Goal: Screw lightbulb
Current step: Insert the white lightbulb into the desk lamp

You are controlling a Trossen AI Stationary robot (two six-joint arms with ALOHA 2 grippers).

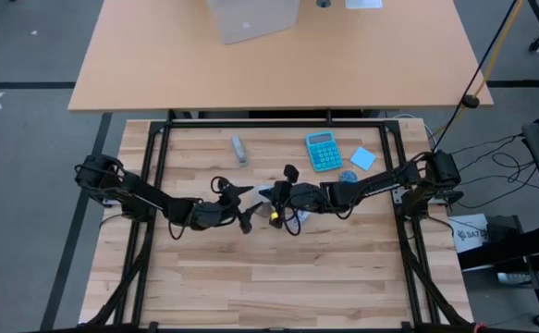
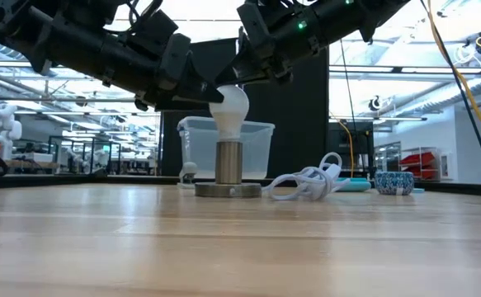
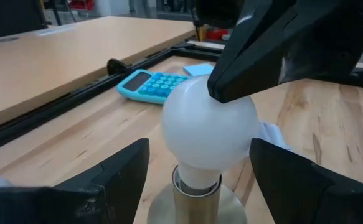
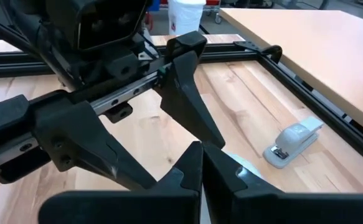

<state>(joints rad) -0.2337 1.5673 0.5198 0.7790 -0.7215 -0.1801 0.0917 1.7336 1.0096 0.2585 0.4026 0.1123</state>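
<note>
The white lightbulb (image 2: 228, 107) stands upright with its screw end in a metal socket (image 2: 228, 161), which rises from a round base (image 2: 228, 190) at mid-table. My left gripper (image 3: 200, 177) comes in level from the table's left and is open. Its fingers stand on either side of the bulb's head (image 3: 209, 130); whether they touch it, I cannot tell. My right gripper (image 2: 228, 83) reaches in from the table's right, shut, with its tips on top of the bulb. In the high view both grippers meet at the bulb (image 1: 275, 214). My right gripper rests its shut fingertips (image 3: 231, 87) on the crown of the bulb's rounded head (image 3: 200, 99). It comes slanting down from the table's right. The bulb stays upright in the socket.
A teal calculator (image 1: 324, 151), a blue note (image 1: 362, 158) and a grey stapler (image 1: 239, 149) lie toward the far edge. A white coiled cable (image 2: 310, 183) and a small patterned bowl (image 2: 394, 182) sit right of the base. A black frame (image 1: 158, 166) borders the table.
</note>
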